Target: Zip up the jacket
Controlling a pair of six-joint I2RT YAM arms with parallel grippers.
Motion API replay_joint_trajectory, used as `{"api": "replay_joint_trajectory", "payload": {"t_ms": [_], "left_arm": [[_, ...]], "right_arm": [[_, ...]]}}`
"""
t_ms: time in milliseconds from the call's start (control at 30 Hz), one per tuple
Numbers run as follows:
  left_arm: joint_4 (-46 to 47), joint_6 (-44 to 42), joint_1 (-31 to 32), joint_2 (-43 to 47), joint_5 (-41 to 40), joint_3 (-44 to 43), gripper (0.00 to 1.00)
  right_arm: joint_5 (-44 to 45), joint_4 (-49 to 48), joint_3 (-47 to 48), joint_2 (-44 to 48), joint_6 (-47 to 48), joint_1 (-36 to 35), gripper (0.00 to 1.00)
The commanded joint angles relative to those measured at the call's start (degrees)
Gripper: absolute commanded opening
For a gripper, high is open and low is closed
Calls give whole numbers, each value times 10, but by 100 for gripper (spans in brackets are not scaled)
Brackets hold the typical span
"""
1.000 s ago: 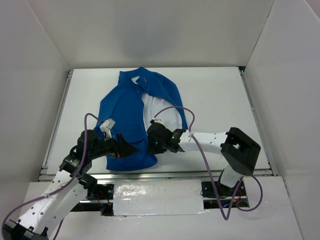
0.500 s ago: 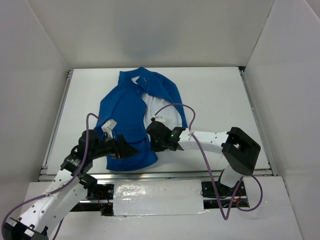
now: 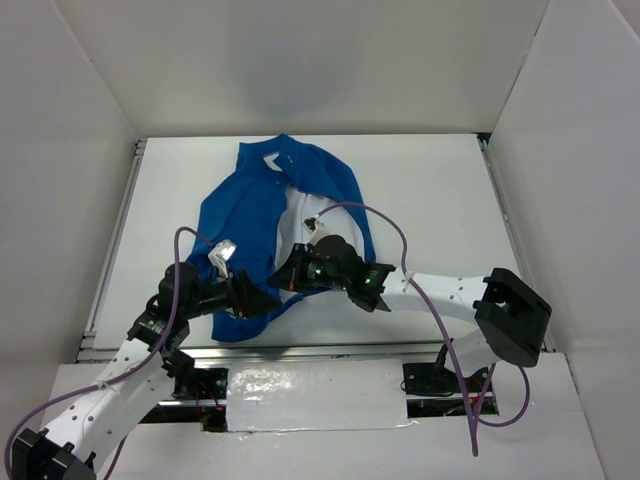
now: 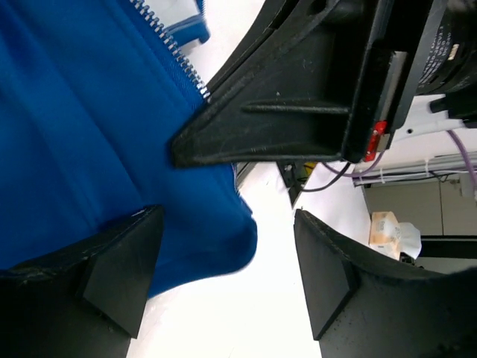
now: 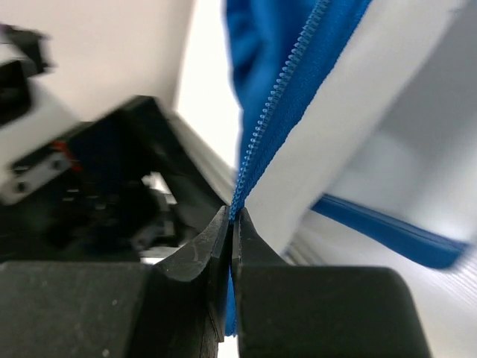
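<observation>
White table (image 3: 440, 200); right jaws pinched on jacket (image 3: 245, 225) zipper (image 5: 277, 97); left jaws agape.

One jacket (image 3: 245, 215), one left claw (image 4: 225, 224), one right claw (image 5: 232, 218).

No readable text, numbers or brand marks in any of my views. Only candidates are a tan box (image 4: 387, 227) far off and the right gripper's black housing in the left wrist view, and whatever is printed on them is too small and blurred to read.
</observation>
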State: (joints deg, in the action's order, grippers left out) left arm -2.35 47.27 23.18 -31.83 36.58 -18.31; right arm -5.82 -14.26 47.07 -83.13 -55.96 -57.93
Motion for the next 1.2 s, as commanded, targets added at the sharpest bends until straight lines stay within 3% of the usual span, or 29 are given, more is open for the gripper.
{"api": "replay_joint_trajectory", "payload": {"t_ms": [0, 200, 433, 533, 767, 867, 967, 1167], "left_arm": [[57, 15, 3, 0, 17, -4, 80], [47, 8, 3, 2, -5, 1, 70], [3, -11, 3, 1, -41, -9, 76], [-3, -16, 3, 0, -57, -5, 69], [42, 0, 3, -9, -46, 13, 61], [74, 12, 3, -16, -28, 25, 70], [88, 15, 3, -26, -14, 32, 73], [89, 12, 3, -17, -16, 40, 62]], "right_arm": [[-35, -131, -17, -2, -44, -1, 0], [-28, -161, -42, 5, -57, -1, 0], [-31, -161, -72, 9, -51, 0, 0], [-19, -168, -93, 23, -54, -1, 0], [-18, -162, -103, 37, -49, 0, 0], [-27, -187, -107, 30, -58, -1, 0], [-19, -202, -114, 33, -63, 0, 0], [-23, -199, -102, 41, -59, 2, 0]]}}
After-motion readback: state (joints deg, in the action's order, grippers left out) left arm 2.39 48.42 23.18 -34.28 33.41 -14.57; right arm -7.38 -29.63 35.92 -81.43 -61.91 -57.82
